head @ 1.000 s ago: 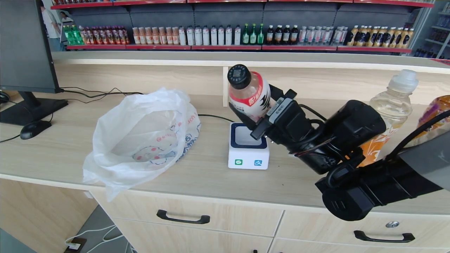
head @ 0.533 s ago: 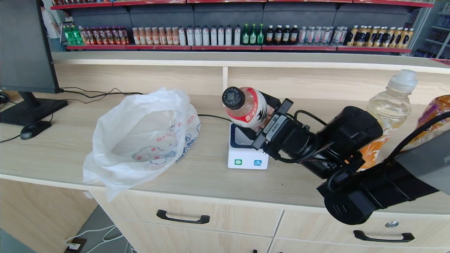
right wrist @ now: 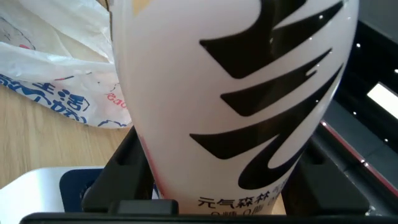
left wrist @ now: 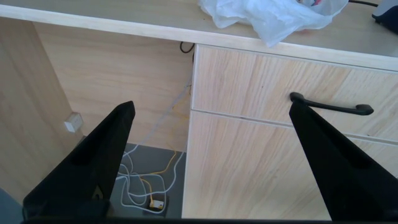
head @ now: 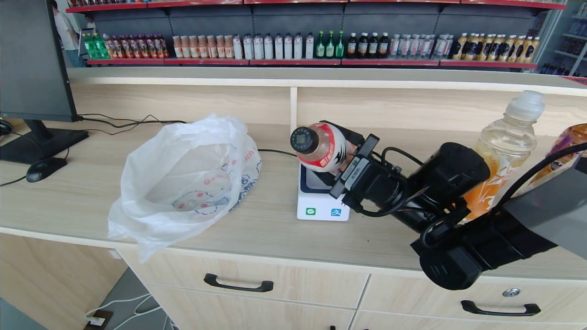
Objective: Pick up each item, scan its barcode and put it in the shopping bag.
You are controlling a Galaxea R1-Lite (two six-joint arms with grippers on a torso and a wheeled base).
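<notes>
— So why are the right gripper's (head: pixel 331 153) jaws clamped around the bottle (head: pixel 318 144) like that?
— It's tipped sideways just above the scanner (head: pixel 322 208), likely so the barcode faces the window. To the scanner's left the shopping bag (head: pixel 183 178) lies open, probably the next stop.

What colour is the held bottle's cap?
Black cap on the bottle; head view shows it best.

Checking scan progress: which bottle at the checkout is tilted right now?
The black-capped white bottle, held by the right gripper and tilted above the scanner; the clear orange-labelled bottle stands upright.
</notes>
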